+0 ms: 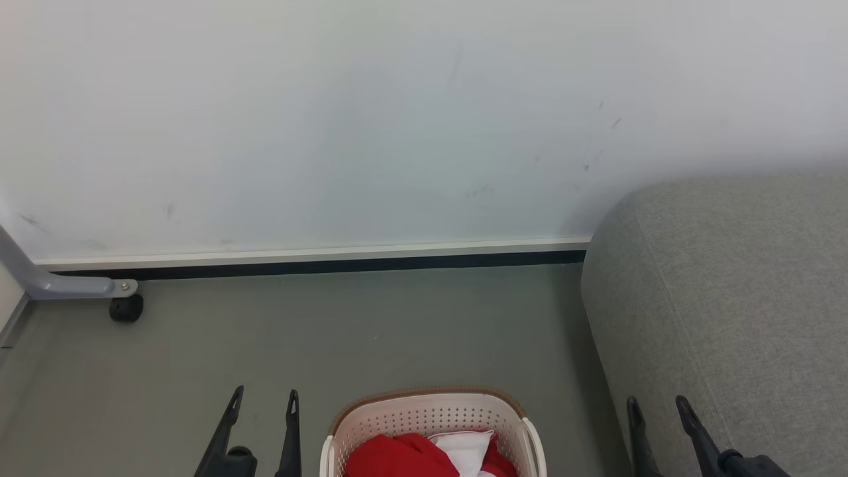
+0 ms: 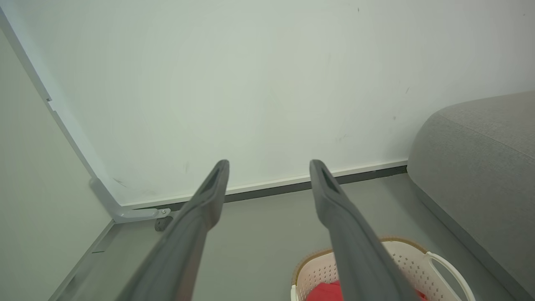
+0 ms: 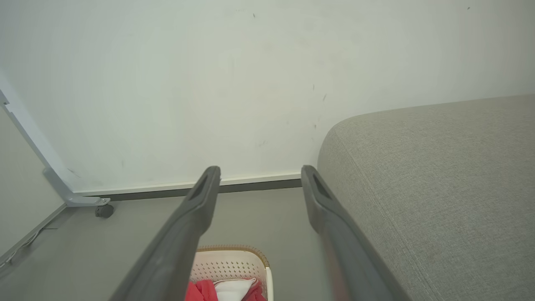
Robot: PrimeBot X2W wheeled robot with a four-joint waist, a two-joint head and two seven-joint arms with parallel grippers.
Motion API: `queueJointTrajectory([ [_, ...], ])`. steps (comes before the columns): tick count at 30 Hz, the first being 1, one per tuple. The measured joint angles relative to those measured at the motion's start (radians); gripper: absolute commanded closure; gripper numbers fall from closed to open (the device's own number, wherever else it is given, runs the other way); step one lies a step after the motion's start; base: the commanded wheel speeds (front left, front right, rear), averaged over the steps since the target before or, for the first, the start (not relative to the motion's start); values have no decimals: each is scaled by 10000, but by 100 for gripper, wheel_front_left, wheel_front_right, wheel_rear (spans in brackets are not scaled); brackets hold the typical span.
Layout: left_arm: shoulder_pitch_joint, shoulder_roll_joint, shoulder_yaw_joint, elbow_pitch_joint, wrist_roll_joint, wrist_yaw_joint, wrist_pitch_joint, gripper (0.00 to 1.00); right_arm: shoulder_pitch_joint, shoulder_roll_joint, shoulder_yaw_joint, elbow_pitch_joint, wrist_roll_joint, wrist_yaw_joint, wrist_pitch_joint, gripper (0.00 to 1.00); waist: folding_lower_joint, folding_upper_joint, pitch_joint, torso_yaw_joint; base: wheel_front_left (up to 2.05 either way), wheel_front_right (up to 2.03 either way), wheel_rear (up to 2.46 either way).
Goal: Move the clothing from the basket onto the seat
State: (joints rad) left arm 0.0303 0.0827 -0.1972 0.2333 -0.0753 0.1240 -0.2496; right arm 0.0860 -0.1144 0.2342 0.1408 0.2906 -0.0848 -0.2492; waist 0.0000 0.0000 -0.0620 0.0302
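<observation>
clothing [image 1: 397, 458] in the basket [image 1: 424, 415] between left gripper [image 1: 265, 393] and right gripper [image 1: 656, 401] — both spread wide, empty

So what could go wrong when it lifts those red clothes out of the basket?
The clothing lies bunched, red and white folds overlapping, so one grab might drag up several pieces or drop one on the floor. The basket looks light; snagged fabric might tip it. The open right gripper hangs near the seat and could brush it when swinging.
</observation>
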Motion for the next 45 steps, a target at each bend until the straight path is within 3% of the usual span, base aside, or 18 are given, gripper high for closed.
queueJointTrajectory([
  [24, -8, 2, -132, 150, 0, -127, 0, 0, 79, 29, -299, -196, -186, 15, 0, 0, 0, 0, 443, 23, 0, 0, 0],
  [34, -487, 63, -571, 274, 201, -518, 0, 0, -196, -127, -564, -825, -301, 58, -2, 0, 0, 1, 1347, -116, 0, 0, 0],
  [45, -1275, 27, -1223, 1360, 543, -821, 0, 0, -845, -151, -579, -1358, -512, 102, -4, 0, 1, 1, 2651, -606, 0, 0, 0],
])
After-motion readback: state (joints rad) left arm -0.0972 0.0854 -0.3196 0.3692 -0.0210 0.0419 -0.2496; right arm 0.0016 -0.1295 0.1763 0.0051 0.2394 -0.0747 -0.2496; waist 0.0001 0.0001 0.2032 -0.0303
